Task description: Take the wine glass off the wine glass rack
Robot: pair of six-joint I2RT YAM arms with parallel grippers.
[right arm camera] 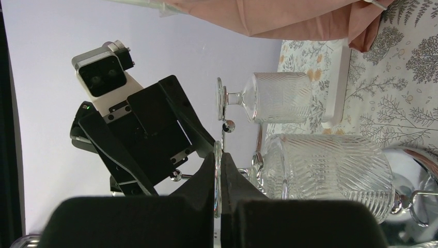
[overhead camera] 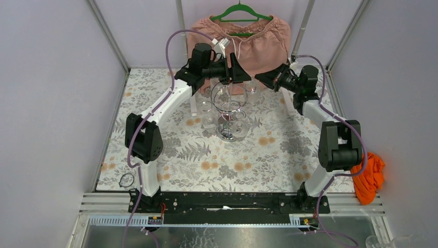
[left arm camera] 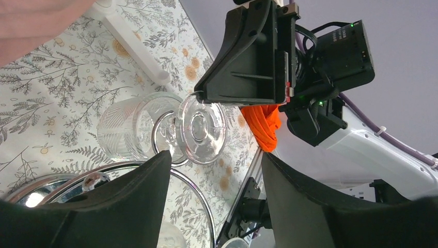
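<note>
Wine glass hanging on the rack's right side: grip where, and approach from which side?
Pinch the rim of its foot, across the disc, coming from the right, outside the wine glass rack. The wine glass hangs bowl-down, so the flat foot is topmost and exposed; the ribbed bowl looks too wide. The right gripper is shut there.

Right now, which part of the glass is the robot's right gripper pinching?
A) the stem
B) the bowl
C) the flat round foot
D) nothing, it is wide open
C: in the right wrist view the right gripper is shut on the thin edge of the flat foot of the wine glass, whose ribbed bowl lies beyond it.
</note>
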